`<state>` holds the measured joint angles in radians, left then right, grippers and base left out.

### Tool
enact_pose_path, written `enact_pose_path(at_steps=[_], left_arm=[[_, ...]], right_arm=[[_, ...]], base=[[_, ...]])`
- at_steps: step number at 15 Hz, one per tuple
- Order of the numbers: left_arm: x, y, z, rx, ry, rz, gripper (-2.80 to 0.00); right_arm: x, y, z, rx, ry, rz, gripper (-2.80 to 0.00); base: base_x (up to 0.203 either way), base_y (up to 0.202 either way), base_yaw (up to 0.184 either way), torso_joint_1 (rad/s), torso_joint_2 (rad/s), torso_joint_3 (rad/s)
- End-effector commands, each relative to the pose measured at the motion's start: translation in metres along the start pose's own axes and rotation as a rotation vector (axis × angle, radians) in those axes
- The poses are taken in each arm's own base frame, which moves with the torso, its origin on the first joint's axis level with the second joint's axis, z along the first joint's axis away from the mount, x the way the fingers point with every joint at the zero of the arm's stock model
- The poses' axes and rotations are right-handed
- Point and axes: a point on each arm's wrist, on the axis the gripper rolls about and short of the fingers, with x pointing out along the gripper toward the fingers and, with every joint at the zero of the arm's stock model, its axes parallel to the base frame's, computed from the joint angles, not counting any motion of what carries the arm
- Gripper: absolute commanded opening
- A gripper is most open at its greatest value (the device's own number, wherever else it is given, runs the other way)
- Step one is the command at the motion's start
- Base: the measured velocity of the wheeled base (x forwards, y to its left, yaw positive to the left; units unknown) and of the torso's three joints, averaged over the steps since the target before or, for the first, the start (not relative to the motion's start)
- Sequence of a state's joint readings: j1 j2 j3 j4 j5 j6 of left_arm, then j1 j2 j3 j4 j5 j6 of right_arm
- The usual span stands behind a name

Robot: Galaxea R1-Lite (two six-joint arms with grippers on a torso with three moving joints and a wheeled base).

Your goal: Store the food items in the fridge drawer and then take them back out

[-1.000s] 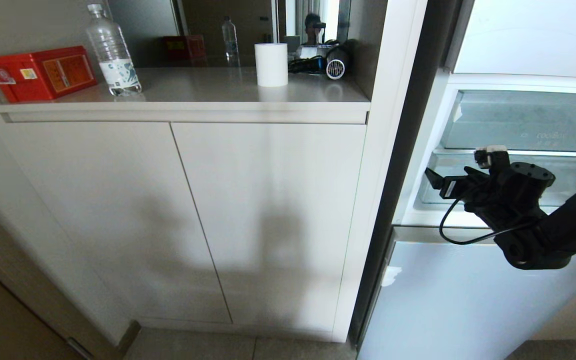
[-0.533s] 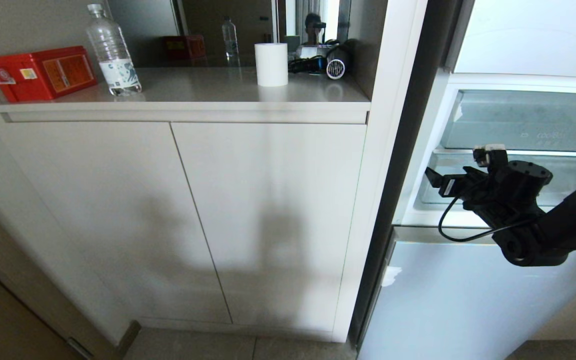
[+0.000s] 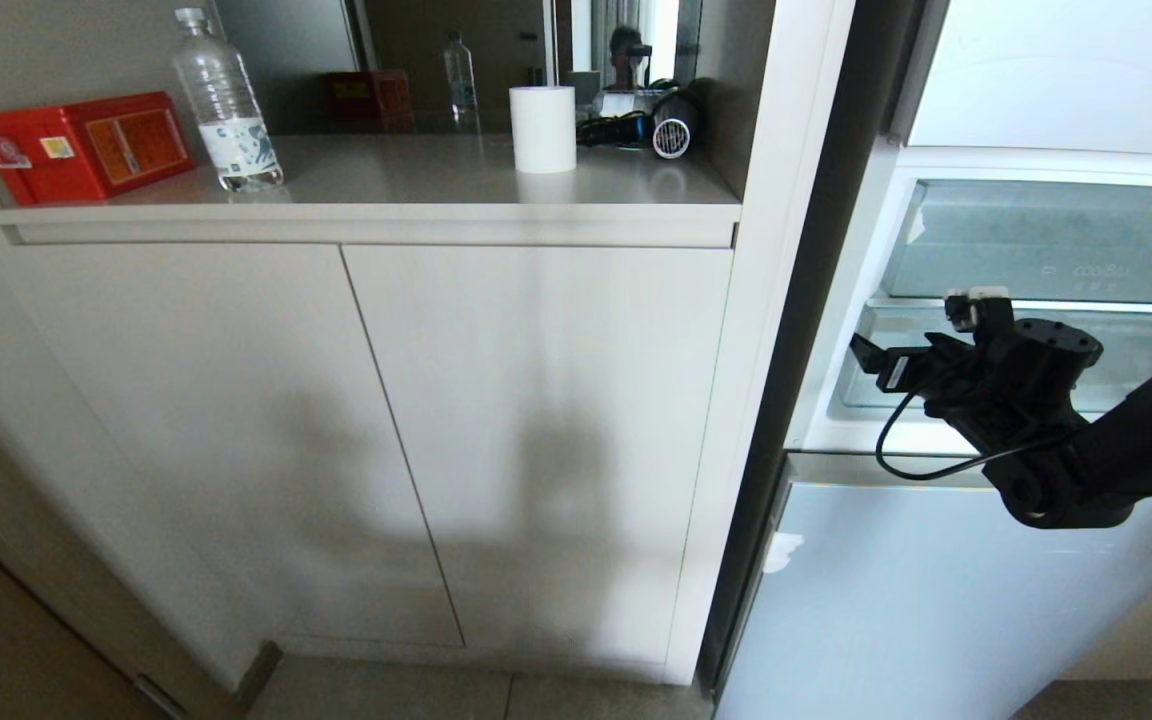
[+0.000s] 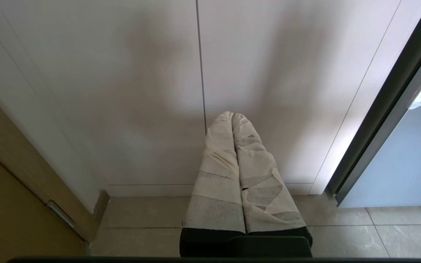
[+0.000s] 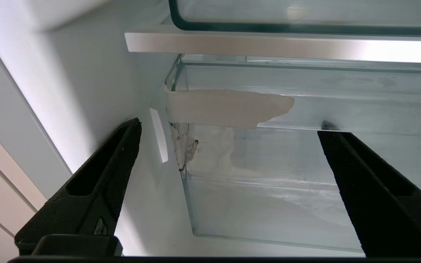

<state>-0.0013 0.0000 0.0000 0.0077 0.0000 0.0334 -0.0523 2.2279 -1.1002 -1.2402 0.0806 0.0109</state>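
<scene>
Right gripper (image 5: 228, 146) spread wide, holding nothing; clear frosted plastic fridge drawer (image 5: 305, 171) with white tape on its lip lies straight ahead, long axis crosswise to the jaws; right arm nearer; left gripper (image 4: 232, 117) closed, parked.

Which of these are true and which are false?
1. The right gripper is open. True.
2. The right gripper holds a red food item. False: nothing is between its fingers.
3. The left gripper points at the fridge drawer. False: it faces white cabinet doors.
4. A red box sits on the shelf. True.
5. The bottle lies on its side. False: it stands upright.
</scene>
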Motion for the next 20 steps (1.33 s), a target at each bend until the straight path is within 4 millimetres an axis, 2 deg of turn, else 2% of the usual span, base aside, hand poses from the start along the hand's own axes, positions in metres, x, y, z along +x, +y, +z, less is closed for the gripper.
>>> enact_pose_path(at_steps=[1,2,3,7,14,17,20], left_arm=[[0.000,0.000,0.000,0.000,0.002,0.000,-2.80],[0.000,0.000,0.000,0.000,0.002,0.000,-2.80],[0.000,0.000,0.000,0.000,0.002,0.001,-2.80],[0.000,0.000,0.000,0.000,0.002,0.000,-2.80],[0.000,0.000,0.000,0.000,0.002,0.000,-2.80],[0.000,0.000,0.000,0.000,0.002,0.000,-2.80],[0.000,0.000,0.000,0.000,0.002,0.000,-2.80]], right_arm=[[-0.001,0.000,0.002,-0.001,-0.010,0.001,-2.08],[-0.001,0.001,0.003,-0.004,-0.010,0.002,-2.80],[0.000,0.001,0.003,-0.005,-0.013,0.004,-2.80],[0.002,0.030,0.004,-0.001,-0.015,0.048,-2.80],[0.000,0.031,0.001,0.000,-0.003,0.034,-2.80],[-0.018,0.030,0.010,-0.013,0.013,0.030,-2.80],[-0.047,0.030,0.016,-0.007,0.059,0.028,-2.80]], base=[[0.000,0.000,0.000,0.000,0.00,0.000],[0.000,0.000,0.000,0.000,0.00,0.000],[0.000,0.000,0.000,0.000,0.00,0.000],[0.000,0.000,0.000,0.000,0.00,0.000],[0.000,0.000,0.000,0.000,0.00,0.000],[0.000,0.000,0.000,0.000,0.00,0.000],[0.000,0.000,0.000,0.000,0.00,0.000]])
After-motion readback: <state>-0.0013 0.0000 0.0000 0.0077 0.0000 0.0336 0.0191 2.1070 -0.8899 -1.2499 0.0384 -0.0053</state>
